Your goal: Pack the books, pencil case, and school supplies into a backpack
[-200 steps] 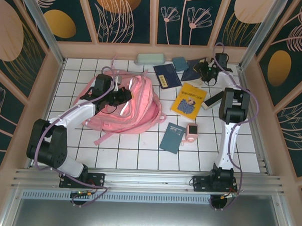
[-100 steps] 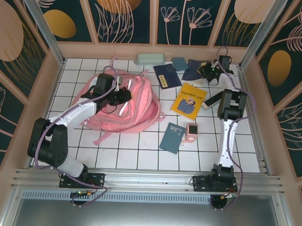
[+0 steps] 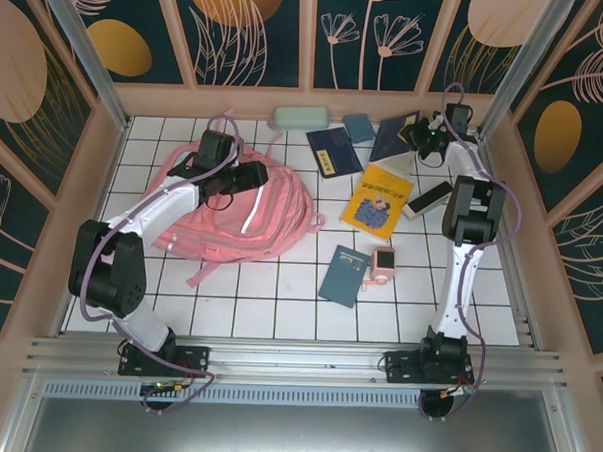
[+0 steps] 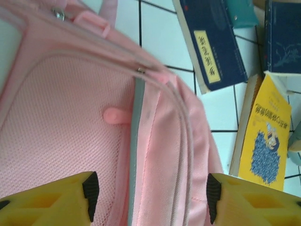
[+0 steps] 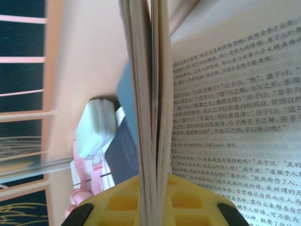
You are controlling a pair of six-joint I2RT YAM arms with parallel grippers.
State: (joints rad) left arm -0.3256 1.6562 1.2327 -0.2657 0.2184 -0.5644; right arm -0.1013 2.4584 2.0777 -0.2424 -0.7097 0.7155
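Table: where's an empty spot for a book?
The near tiles, in front of the backpack and dark teal book, are bare. So is the far left corner behind the backpack. Around the yellow book it is crowded.

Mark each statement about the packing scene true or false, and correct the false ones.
1. The right gripper is shut on a navy book. True.
2. The yellow book lies inside the backpack. False: it lies on the table, to the right of the backpack.
3. The left gripper is open over the backpack. True.
4. The pencil case lies next to the pink gadget. False: the pencil case lies by the back wall, and the pink gadget sits beside the teal book.
5. The teal book lies nearer the arms' bases than the yellow book does. True.
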